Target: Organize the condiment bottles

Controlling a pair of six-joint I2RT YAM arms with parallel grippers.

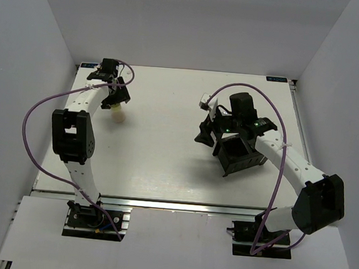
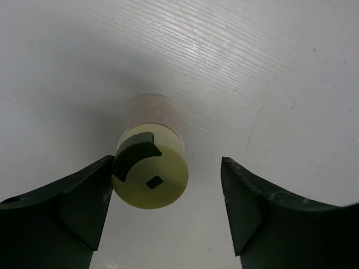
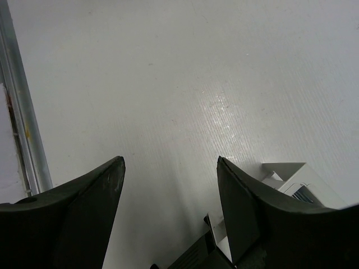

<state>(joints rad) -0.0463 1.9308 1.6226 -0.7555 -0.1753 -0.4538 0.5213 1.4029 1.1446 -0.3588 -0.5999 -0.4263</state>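
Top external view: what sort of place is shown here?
Probably a robotics test cell, not a real kitchen: a flat white table boxed in by plain white wall panels, two black-and-white robot arms bolted at its near edge, and loose purple cables.

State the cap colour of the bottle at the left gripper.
Pale yellow cap, best in the left wrist view.
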